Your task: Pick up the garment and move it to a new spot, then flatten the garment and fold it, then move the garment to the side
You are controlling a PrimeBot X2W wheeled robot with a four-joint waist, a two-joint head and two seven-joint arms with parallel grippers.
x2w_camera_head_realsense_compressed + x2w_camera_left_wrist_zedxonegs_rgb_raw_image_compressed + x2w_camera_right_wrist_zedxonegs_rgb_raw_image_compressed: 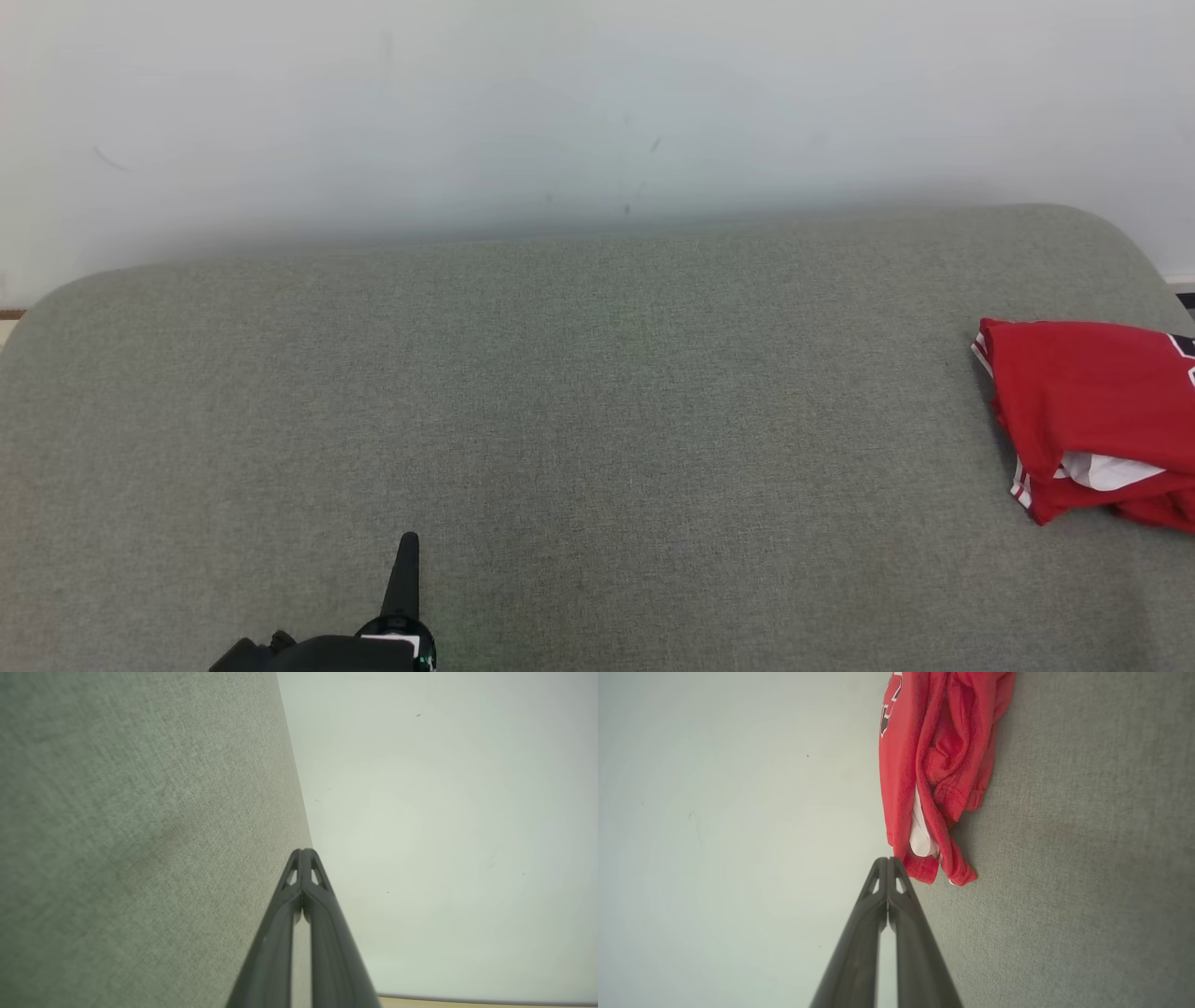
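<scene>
The garment (pixel 1092 411) is a red jersey with white trim, lying bunched and folded over at the far right edge of the grey fabric surface (pixel 597 420). In the right wrist view the garment (pixel 938 765) lies just beyond the tips of my right gripper (pixel 888 859), which is shut and holds nothing. My left gripper (pixel 408 539) pokes up from the bottom edge at the lower left, far from the garment. Its two fingers are pressed together in the left wrist view, left gripper (pixel 303 851), with nothing between them.
A pale wall (pixel 597 112) runs behind the cushioned grey surface, whose back corners are rounded. A thin tan strip shows past the wall's side edge in the left wrist view.
</scene>
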